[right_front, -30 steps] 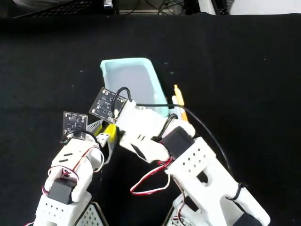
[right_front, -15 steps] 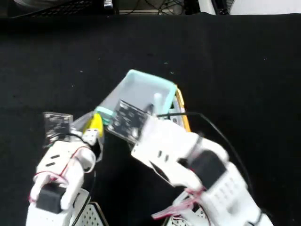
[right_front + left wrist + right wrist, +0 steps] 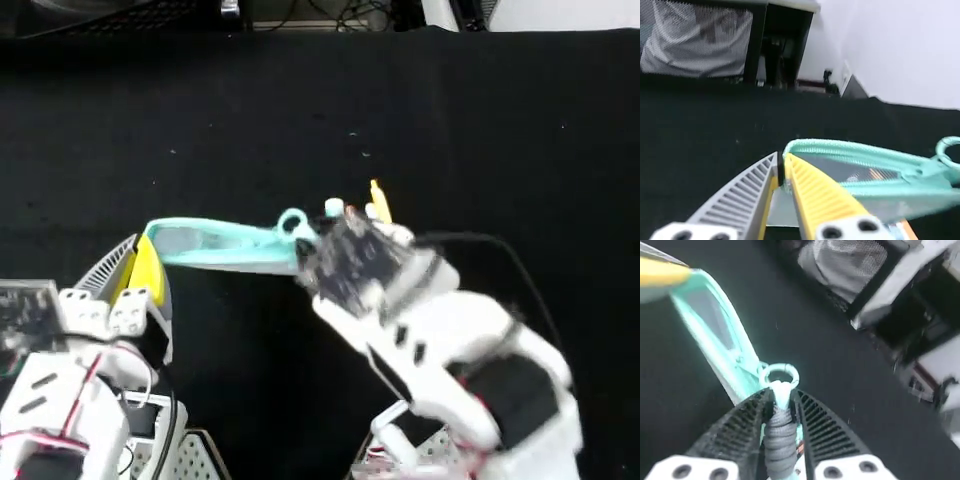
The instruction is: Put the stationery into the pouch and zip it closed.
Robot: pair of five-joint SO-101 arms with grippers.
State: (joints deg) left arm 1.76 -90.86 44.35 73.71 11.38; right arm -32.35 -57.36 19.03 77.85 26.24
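The mint-green pouch (image 3: 225, 248) hangs edge-on, stretched between both grippers above the black table. My left gripper (image 3: 140, 250), grey and yellow, is shut on the pouch's end (image 3: 790, 152). My right gripper (image 3: 781, 392) is shut on the zipper's pull tab just below its ring (image 3: 780, 375), at the pouch's other end (image 3: 292, 222). Something orange (image 3: 875, 173) shows through the pouch's clear side. An orange pen (image 3: 378, 200) lies on the table just beyond the right gripper (image 3: 305, 250), next to a small white piece (image 3: 333, 208).
The black cloth-covered table (image 3: 480, 130) stretches far back and to both sides. Its rear edge meets cables and furniture (image 3: 300, 12). Both arm bases stand at the near edge.
The pouch went from lying flat to hanging edge-on and taut. The left arm pulled its end left and up; the right arm swung right with the zipper pull.
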